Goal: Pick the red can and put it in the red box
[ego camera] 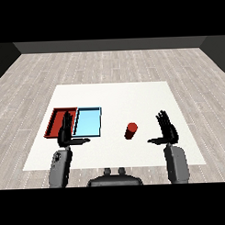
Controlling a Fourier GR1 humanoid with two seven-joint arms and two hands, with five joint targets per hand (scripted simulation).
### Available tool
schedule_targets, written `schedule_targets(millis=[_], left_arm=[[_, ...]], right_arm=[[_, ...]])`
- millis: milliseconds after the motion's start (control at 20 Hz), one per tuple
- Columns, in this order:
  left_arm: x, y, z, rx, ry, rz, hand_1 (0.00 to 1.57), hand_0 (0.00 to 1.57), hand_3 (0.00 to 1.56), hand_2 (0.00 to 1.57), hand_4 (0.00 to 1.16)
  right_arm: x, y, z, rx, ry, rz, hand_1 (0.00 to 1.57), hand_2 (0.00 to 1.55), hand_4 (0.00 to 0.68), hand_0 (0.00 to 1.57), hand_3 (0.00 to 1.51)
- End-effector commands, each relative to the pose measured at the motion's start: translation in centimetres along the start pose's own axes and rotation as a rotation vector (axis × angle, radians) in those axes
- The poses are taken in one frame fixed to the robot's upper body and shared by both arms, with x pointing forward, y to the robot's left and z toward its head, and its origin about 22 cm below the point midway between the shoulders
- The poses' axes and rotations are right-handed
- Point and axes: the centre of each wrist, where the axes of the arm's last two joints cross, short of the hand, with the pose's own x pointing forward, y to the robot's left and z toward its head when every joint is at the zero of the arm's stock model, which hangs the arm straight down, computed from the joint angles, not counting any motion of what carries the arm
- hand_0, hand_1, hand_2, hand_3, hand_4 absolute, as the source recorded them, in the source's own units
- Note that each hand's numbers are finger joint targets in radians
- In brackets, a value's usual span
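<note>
Right hand [167, 131] hung above the table with fingers straight and thumb spread toward the red can [131, 130], clasping nothing; a clear gap lay between thumb and can. The can stood upright on the white table [132, 93], to the right of both trays and well apart from the red one. Judged from this layout, the task was at its first step, the reach, with no grasp yet made. The next move would seem to call for the right hand to slide inward until palm and thumb flanked the can, then curl round it, lift it, and carry it across the light blue tray [88, 122] to the red tray [57, 120] at the far left.

The can was a short, smooth cylinder with a flat top, plain red and unmarked. The trays were shallow rectangles with thin raised rims, lying side by side and touching. Left hand [66, 132] hovered over the red one, fingers straight, holding nothing. Beneath the matte white table ran a floor of pale grey planks.
</note>
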Motion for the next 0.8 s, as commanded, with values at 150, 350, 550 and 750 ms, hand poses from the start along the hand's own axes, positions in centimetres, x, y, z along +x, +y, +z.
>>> schedule_targets(millis=[150,350,550,750], left_arm=[[1.2,0.3,0.7,-0.006,-0.003,0.008,0.0,0.0,0.0,0.0,0.0],[1.0,1.2,0.8,0.012,-0.016,0.019,0.0,0.0,0.0,0.0,0.0],[1.5,0.3,0.6,0.007,-0.001,0.017,0.0,0.0,0.0,0.0,0.0],[0.0,0.5,-1.0,-0.007,-0.008,0.032,0.0,0.0,0.0,0.0,0.0]], right_arm=[[-3.2,0.9,-1.6,0.03,0.037,-0.054,0.0,0.0,0.0,0.0,0.0],[-2.9,4.7,-1.9,0.02,0.036,-0.067,0.0,0.0,0.0,0.0,0.0],[-4.8,4.7,0.2,0.032,0.04,-0.054,0.0,0.0,0.0,0.0,0.0],[-6.8,4.1,1.1,0.025,0.044,-0.085,0.0,0.0,0.0,0.0,0.0]])
